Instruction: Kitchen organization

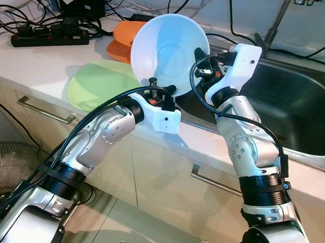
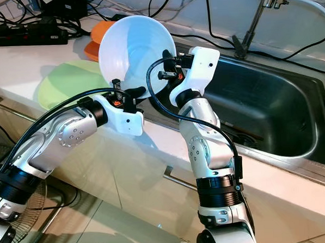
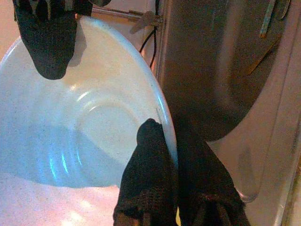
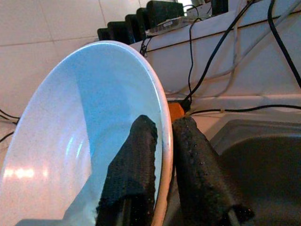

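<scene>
Pale blue bowl [image 1: 168,49] held tilted over bench [image 1: 34,63] edge by sink [image 1: 292,109], left hand [image 3: 175,155] + right hand [image 4: 165,141] both pinching rim; looks stiff, light, glossy/slippery, so keep rim grips.

I have the pale blue bowl [image 1: 168,50] up off the counter, tipped on edge with its open side facing me. It is round, deep and empty, with faint rings at its base. Both grippers pinch its rim. It hangs over the counter's edge beside the steel sink [image 1: 298,114], to the right of the green plate [image 1: 98,84].
</scene>
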`<state>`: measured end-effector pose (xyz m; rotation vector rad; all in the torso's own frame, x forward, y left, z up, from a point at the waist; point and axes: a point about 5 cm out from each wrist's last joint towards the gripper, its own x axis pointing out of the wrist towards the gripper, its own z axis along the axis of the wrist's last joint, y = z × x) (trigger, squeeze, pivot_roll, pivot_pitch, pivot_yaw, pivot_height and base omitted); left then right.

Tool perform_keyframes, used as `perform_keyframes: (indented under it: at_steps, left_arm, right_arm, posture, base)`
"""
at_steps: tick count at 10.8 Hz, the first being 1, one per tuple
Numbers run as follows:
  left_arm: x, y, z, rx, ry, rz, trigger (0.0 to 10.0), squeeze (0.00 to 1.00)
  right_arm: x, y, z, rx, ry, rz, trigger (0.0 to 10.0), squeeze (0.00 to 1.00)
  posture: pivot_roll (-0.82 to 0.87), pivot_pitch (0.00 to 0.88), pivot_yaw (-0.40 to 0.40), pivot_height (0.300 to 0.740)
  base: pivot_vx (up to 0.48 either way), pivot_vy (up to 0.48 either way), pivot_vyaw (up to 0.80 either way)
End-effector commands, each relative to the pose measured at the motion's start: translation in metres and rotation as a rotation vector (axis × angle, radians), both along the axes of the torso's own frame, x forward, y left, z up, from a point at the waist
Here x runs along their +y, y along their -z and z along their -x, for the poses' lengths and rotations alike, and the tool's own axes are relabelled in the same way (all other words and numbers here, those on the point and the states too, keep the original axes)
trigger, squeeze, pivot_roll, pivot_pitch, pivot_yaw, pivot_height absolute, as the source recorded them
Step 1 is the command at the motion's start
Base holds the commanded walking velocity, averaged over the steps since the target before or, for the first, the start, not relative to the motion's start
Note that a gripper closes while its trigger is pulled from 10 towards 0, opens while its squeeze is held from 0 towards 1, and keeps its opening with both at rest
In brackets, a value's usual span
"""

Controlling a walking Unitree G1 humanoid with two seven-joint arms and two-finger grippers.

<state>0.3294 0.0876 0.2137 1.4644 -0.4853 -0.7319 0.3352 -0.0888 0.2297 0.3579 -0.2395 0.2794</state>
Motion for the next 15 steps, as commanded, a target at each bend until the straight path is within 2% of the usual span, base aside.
perform_keyframes:
  at_steps: [1, 4, 5, 10, 11, 12, 15]
  left_arm:
    - [-0.002, -0.011, -0.002, -0.042, 0.009, 0.009, 10.0, 0.0]
    - [-0.003, -0.012, -0.002, -0.05, 0.011, 0.009, 10.0, 0.0]
    - [-0.003, -0.012, -0.002, -0.04, 0.011, 0.014, 10.0, 1.0]
    - [-0.006, -0.012, -0.002, -0.026, 0.009, 0.037, 10.0, 1.0]
    - [-0.008, -0.013, -0.001, -0.034, 0.012, 0.051, 10.0, 0.09]
    - [-0.009, -0.013, 0.0, -0.033, 0.014, 0.056, 10.0, 0.0]
    - [-0.011, -0.01, 0.002, -0.012, 0.012, 0.075, 10.0, 0.0]
  right_arm:
    - [-0.001, -0.004, 0.001, -0.018, -0.003, 0.008, 0.0, 0.0]
    - [0.0, -0.004, 0.0, -0.016, -0.007, 0.009, 0.0, 0.0]
    - [0.0, -0.003, 0.0, -0.012, -0.008, 0.011, 0.0, 0.0]
    - [-0.003, -0.003, -0.002, -0.006, 0.031, 0.011, 0.0, 0.0]
    - [-0.016, 0.002, -0.008, 0.039, 0.151, -0.005, 0.0, 0.0]
    - [-0.023, 0.003, -0.01, 0.052, 0.207, -0.009, 0.0, 0.0]
    - [-0.043, 0.011, -0.017, 0.105, 0.362, -0.027, 0.0, 0.0]
  posture:
    - [0.09, 0.022, -0.091, 0.719]
    - [0.09, 0.023, -0.09, 0.719]
    - [0.09, 0.023, -0.09, 0.719]
    - [0.09, 0.027, -0.089, 0.719]
    - [0.09, 0.026, -0.089, 0.719]
    - [0.09, 0.026, -0.09, 0.719]
    - [0.09, 0.028, -0.092, 0.719]
  base:
    - [0.0, 0.0, 0.0]
    - [0.0, 0.0, 0.0]
    - [0.0, 0.0, 0.0]
    - [0.0, 0.0, 0.0]
    - [0.0, 0.0, 0.0]
    - [0.0, 0.0, 0.0]
    - [0.0, 0.0, 0.0]
